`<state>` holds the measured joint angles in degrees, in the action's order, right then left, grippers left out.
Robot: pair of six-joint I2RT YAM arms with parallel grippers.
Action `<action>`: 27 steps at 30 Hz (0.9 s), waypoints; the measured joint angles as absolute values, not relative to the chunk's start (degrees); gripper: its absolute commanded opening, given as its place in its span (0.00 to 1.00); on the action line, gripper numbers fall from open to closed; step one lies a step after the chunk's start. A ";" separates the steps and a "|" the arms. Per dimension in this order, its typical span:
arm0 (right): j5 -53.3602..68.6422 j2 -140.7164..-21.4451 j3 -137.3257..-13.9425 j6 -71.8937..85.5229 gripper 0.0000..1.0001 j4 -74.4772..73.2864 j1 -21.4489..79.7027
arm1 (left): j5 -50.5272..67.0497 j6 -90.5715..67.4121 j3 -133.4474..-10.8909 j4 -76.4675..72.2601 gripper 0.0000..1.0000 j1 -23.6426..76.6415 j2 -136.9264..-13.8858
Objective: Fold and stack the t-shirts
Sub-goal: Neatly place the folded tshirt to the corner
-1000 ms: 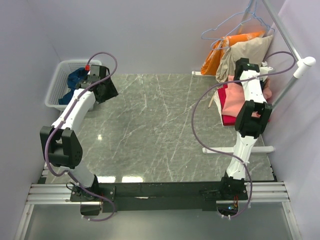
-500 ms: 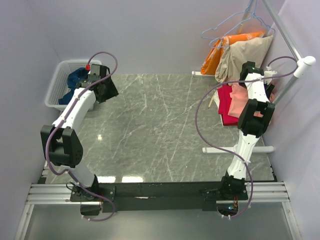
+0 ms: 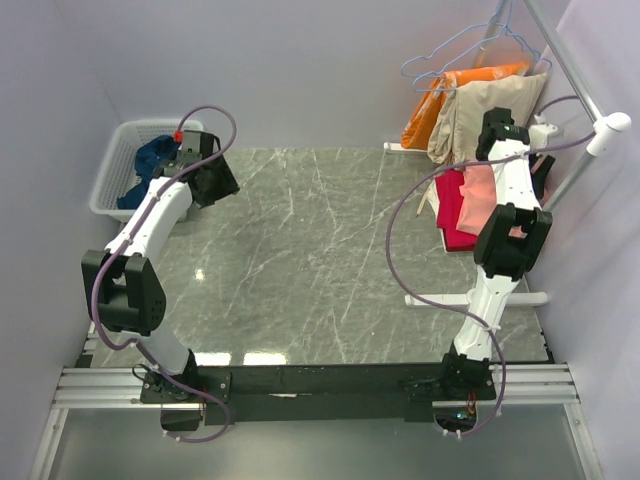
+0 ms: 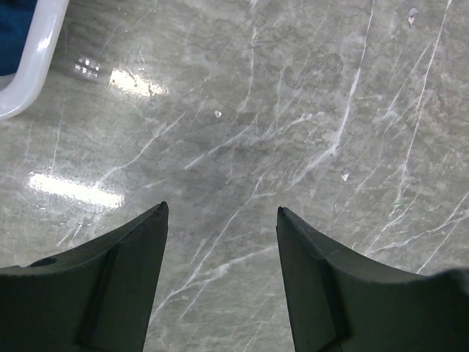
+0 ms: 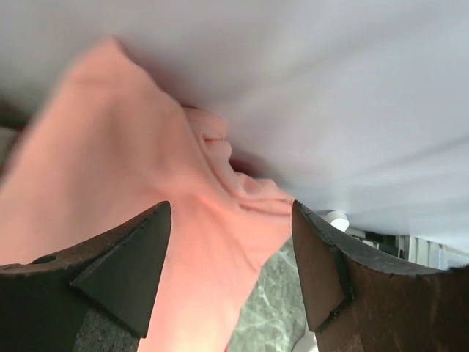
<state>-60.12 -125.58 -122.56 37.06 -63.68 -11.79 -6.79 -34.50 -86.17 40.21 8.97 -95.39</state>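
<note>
Three shirts, top view: navy shirt (image 3: 150, 158) in basket (image 3: 110, 175) just beside left gripper (image 3: 215, 180); pink shirt (image 3: 480, 188) overlapping red shirt (image 3: 455, 205), beside right gripper (image 3: 500, 128). Left wrist: jaws spread above table (image 4: 308, 110), basket rim at corner. Right wrist only: jaws spread, pinching nothing, pink shirt just beyond fingertips.

Desk (image 3: 300, 250): grey marble-patterned top.
Far left corner: white basket (image 3: 106, 180) holding navy shirt (image 3: 152, 158).
Right side: white rack foot (image 3: 532, 298) lying flat.
</note>
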 measured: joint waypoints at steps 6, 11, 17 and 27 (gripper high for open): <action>-61.63 -119.96 -121.84 36.38 0.74 -62.61 -6.22 | -6.61 -34.50 -84.82 39.66 0.66 8.97 -94.94; -56.99 -117.80 -113.32 34.94 0.75 -59.61 -3.36 | -6.70 -34.50 -83.18 39.33 0.66 8.97 -93.91; -46.96 -117.56 -103.77 30.26 0.74 -53.95 -3.53 | -6.79 -34.52 -80.47 38.26 0.67 8.97 -92.40; -40.97 -117.47 -105.30 23.51 0.75 -49.08 -3.25 | -6.70 -34.72 -76.71 35.62 0.66 8.97 -91.59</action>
